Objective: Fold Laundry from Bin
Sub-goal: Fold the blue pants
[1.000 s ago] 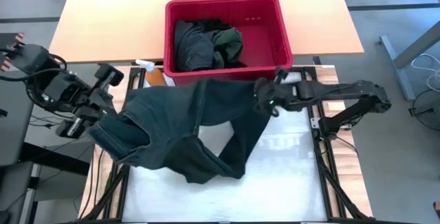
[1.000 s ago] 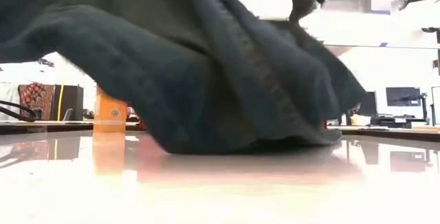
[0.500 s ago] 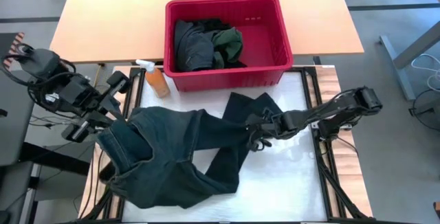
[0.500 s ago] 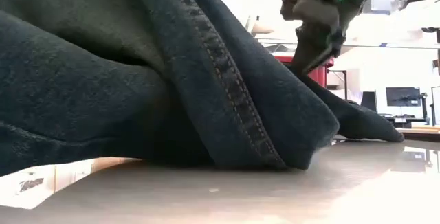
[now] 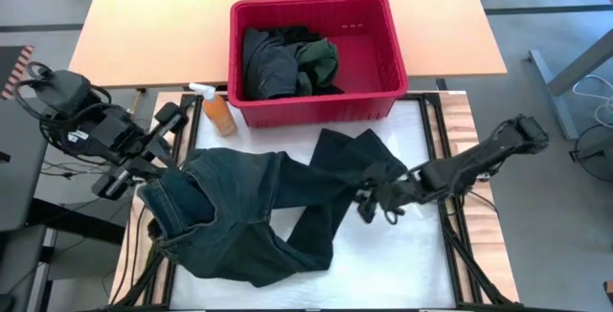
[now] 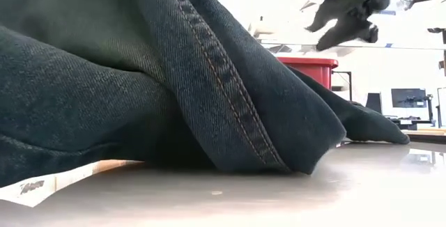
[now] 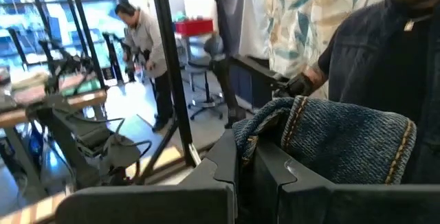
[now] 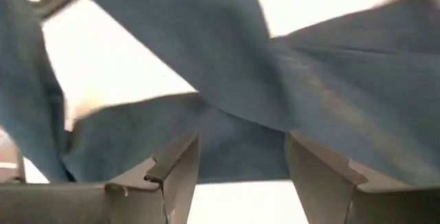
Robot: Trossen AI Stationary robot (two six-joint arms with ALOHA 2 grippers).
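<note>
The jeans (image 5: 259, 211) lay crumpled before the bin (image 5: 314, 55). The left gripper (image 7: 258, 172) was clenched on their waistband; the right gripper (image 5: 375, 202) was released beside 1 leg. Heavy, floppy denim: better to grasp the hems.

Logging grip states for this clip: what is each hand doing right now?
Left hand: closed on the jeans at the waistband.
Right hand: open, empty, beside the jeans' leg.
</note>
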